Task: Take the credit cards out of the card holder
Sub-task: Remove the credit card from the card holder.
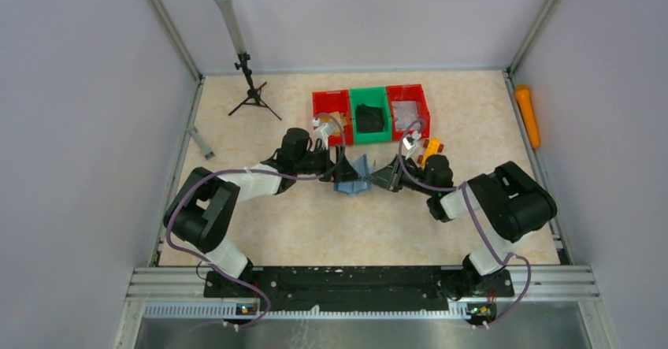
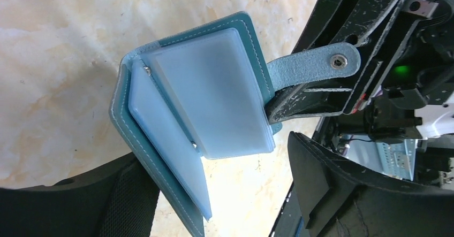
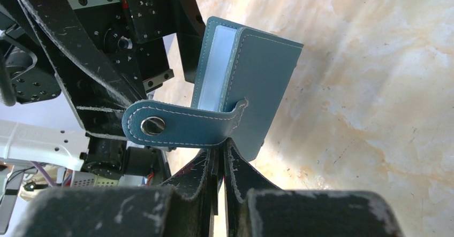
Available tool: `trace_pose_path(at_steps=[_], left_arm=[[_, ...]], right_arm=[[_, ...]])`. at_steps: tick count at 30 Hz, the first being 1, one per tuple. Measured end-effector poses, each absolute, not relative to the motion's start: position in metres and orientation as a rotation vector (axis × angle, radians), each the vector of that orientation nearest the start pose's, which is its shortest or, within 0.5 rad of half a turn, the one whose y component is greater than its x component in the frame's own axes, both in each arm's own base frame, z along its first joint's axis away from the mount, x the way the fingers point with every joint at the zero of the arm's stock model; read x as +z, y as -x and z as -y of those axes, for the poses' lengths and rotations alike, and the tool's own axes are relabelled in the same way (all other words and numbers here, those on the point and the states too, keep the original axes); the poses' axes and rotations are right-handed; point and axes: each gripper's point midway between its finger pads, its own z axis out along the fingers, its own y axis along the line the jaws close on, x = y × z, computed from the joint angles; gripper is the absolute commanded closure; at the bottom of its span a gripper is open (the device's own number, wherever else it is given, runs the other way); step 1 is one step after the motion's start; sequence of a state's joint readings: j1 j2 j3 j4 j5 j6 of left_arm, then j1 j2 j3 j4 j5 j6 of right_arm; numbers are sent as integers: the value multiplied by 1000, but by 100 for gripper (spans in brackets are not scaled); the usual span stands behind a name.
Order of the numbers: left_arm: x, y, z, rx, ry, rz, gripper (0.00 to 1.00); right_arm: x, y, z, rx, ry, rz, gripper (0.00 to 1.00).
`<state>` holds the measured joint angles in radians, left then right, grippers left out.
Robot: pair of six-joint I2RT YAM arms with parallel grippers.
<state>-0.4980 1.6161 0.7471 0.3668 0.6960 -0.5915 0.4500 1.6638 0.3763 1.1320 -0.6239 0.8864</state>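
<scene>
Card holder (image 1: pixel 350 177) held spread open between both arms, midway between left and right table edges, slightly nearer the near one. Right gripper (image 3: pixel 220 155) clenched on one cover's edge beside the unsnapped closure tab (image 3: pixel 176 124), likely to keep the fold from closing. Left gripper (image 1: pixel 340 169) released, jaws spread, one finger (image 2: pixel 96 199) braced against the other cover as a backstop. Pale plastic card sleeves exposed inside, credit cards not yet drawn out.
</scene>
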Motion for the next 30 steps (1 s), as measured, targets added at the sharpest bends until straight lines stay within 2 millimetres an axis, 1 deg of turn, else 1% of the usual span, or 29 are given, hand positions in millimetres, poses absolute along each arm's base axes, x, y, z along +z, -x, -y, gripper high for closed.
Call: trace_pose_path(at_steps=[1, 3, 4, 7, 12, 15, 18, 21, 24, 25, 26, 28, 30], left_arm=[[103, -280, 302, -1341, -377, -2224, 13], [100, -280, 303, -1318, -393, -2242, 5], [98, -279, 304, -1305, -399, -2249, 3], [94, -277, 304, -1278, -413, -2272, 2], [88, -280, 305, -1240, -427, -2302, 11], [84, -282, 305, -1218, -423, -2325, 11], [82, -282, 306, -1212, -427, -2339, 24], [82, -281, 306, -1211, -436, -2343, 26], [82, -280, 307, -1210, -442, -2344, 26], [83, -280, 307, -1210, -443, -2344, 26], [83, -281, 307, -1210, -444, -2343, 26], [83, -280, 307, -1211, -446, -2342, 27], [83, -280, 307, -1213, -447, -2342, 27]], right_arm=[[100, -269, -273, 1475, 98, -1954, 100], [98, -269, -274, 1479, 93, -1962, 100], [97, -269, -274, 1480, 92, -1965, 100], [97, -268, -274, 1483, 94, -1967, 100], [96, -267, -275, 1494, 98, -1971, 100], [97, -268, -276, 1498, 99, -1971, 100], [96, -269, -276, 1496, 96, -1974, 100], [95, -269, -276, 1493, 92, -1979, 100], [94, -269, -276, 1492, 89, -1981, 100], [94, -269, -276, 1491, 88, -1981, 99], [94, -269, -276, 1490, 87, -1981, 92], [94, -270, -276, 1490, 87, -1981, 76], [93, -270, -275, 1485, 84, -1982, 64]])
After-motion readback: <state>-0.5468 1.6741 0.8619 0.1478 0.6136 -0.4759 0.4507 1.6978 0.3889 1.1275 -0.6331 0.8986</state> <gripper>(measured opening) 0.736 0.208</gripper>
